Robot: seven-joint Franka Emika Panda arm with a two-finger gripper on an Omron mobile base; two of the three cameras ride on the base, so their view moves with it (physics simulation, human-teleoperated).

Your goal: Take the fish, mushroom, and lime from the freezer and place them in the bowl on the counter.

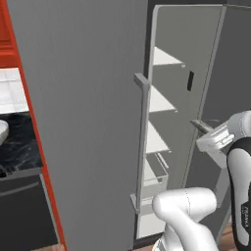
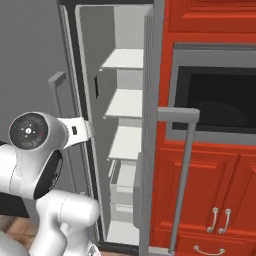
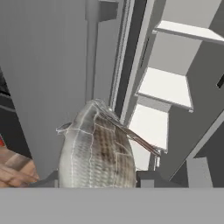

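Both base views look forward from behind the arm, left and right, sharing the open freezer (image 1: 98,122) shelves; the hand view faces them close up.

The fish (image 3: 97,153) is silver-grey with brown scaled mottling. The freezer (image 1: 88,122) is plain grey with pale shelves (image 2: 127,102); the cabinets (image 2: 210,195) are red.
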